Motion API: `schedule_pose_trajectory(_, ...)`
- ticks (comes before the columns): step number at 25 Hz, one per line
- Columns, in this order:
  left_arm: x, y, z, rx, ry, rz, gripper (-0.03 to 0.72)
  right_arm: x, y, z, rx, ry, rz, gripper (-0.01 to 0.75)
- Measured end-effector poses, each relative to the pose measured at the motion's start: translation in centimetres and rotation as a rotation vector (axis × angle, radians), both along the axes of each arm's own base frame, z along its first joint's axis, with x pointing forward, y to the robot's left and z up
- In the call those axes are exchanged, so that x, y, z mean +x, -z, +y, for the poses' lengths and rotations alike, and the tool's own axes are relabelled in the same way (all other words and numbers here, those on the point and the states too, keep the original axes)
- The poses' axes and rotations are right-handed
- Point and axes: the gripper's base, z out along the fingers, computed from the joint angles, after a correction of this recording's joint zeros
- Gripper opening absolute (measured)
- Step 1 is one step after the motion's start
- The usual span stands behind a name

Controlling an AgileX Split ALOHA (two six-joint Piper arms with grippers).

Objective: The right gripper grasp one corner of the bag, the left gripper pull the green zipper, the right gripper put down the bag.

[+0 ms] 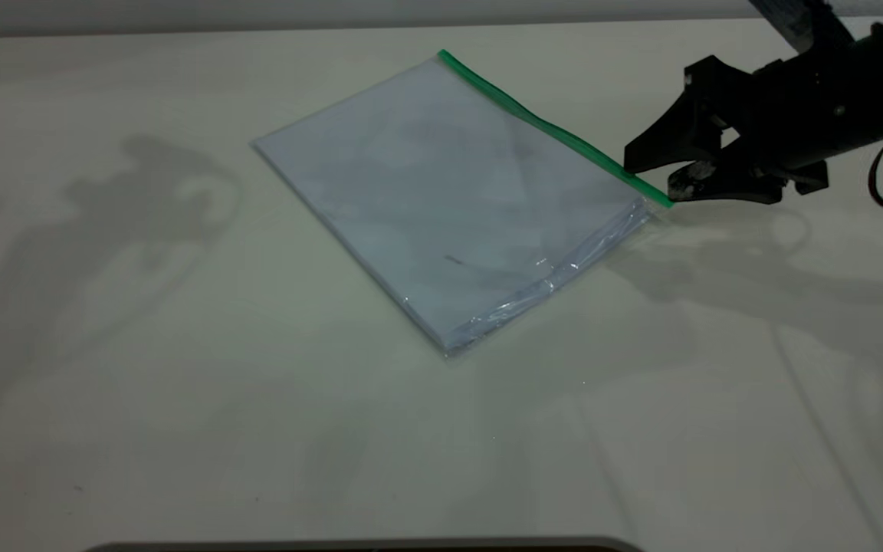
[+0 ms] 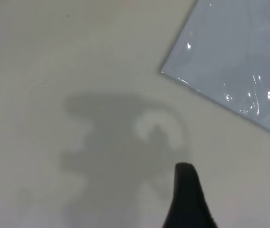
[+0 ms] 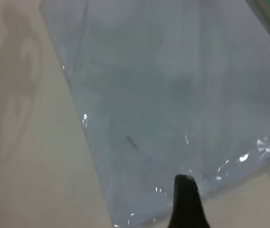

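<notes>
early stage, nothing done yet as far as visible. bag [image 1: 449, 199] lying flat on the table [image 1: 142, 399], mid-table toward the far side, green zipper [image 1: 553, 126] running along its far-right long edge. right gripper [image 1: 660, 172] in from the right, jaws spread, tips right at the bag corner where the zipper ends; looks like closing in on that corner, not clamped, holding nothing. left gripper [image 2: 188, 199] off the exterior view; only one black finger tip seen in its wrist view, hovering over bare table beside another bag corner, well clear of the zipper; open or closed: can't tell. remaining by my read: corner grasp, zipper pull, set-down.

materials: clear glossy plastic pouch, flat rectangle, crinkled with highlights along the short right-hand edge, white sheets stacked inside. zipper a narrow bright green strip; slider not made out. table matte, pale, smooth. grippers black, hard, tapered to points.
</notes>
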Motion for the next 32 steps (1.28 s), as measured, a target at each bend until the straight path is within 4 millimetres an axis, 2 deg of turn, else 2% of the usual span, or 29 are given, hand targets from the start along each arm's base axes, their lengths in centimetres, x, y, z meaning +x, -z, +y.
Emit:
schedule_pose_trajectory(6,0.2,-0.1,0.0,-0.012,-0.013,-0.026,0.587,1.1,2.3,-2.6,0.034,0.053,0.016,0.562)
schedule_pose_trajectory(11,0.4,-0.3,-0.3,-0.048,-0.033,-0.044,0.587,1.8,4.8,-2.9,0.032,0.033,0.020,0.562)
schedule_pose_trajectory(17,0.4,-0.3,-0.3,-0.053,-0.036,-0.043,0.588,2.6,6.8,-2.7,0.054,0.008,0.009,0.562)
schedule_pose_trajectory(25,0.5,-0.3,-0.4,-0.075,-0.046,-0.046,0.588,3.4,7.8,-2.0,0.137,-0.011,-0.015,0.562)
schedule_pose_trajectory(32,0.5,-0.4,-0.4,-0.076,-0.048,-0.053,0.588,3.4,7.8,0.5,0.132,-0.076,-0.036,0.559)
